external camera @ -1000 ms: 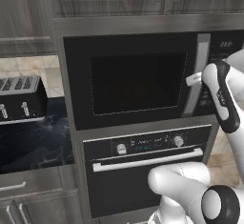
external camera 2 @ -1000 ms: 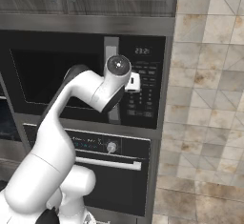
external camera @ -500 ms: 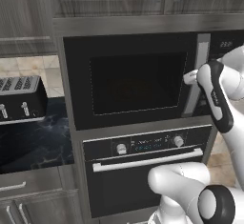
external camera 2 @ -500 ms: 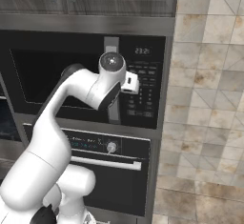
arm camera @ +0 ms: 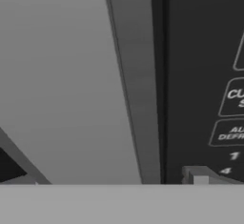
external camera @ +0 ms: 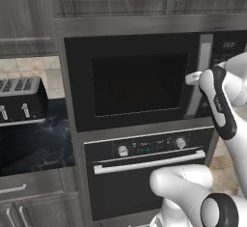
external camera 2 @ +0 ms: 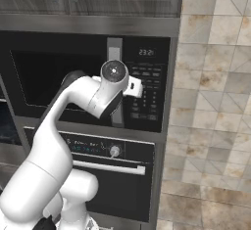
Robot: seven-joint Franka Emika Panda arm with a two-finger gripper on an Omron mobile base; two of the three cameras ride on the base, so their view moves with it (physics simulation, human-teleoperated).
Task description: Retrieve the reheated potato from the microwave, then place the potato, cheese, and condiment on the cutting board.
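Simulated kitchen, robot arm at a built-in microwave (external camera: 135, 81).

Nearest: the white arm rises from the base, bends up w/ its hand at the microwave's vertical grey door handle (external camera: 198, 76). The gripper (external camera: 193, 78) sits right at that handle, about mid-height, between the dark glass door and the keypad (external camera 2: 146, 94). Probably placed there to hook the handle and pull the door open, since the potato should be inside. In the hand view the handle (arm camera: 136, 94) runs as a grey strip up the frame, keypad buttons just beside it, so the hand is v. close to the door front. Jaws are spread wide, not clamping anything; whether a fingertip (arm camera: 198, 175) already touches the handle is hard to tell.

Below the microwave: an oven (external camera: 144, 173) w/ knobs and a bar handle. Left of the microwave: a toaster (external camera: 21, 100) on a dark counter (external camera: 34, 144).

Door is closed, glass dark, so the potato can't be made out. Keypad labels are cut off. Arm blocks part of the handle in the right base view.
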